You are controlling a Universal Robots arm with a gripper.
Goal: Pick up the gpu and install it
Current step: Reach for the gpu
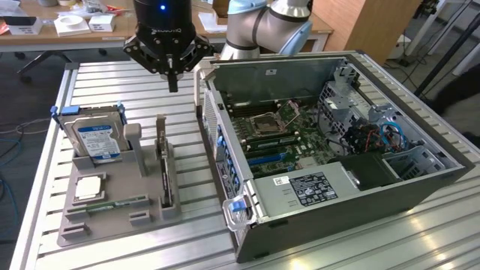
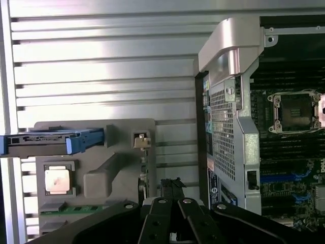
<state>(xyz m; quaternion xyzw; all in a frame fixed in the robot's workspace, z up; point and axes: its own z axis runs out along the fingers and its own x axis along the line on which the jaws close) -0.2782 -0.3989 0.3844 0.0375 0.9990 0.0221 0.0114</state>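
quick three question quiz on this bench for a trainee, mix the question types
1. True or false: the gripper is shut and empty.
2. Where does the gpu stand? A in the gray holder; B in the computer case; C flat on the table.
3. Fill in: the hard drive has a ____ label.
Key: 1 true; 2 A; 3 blue.
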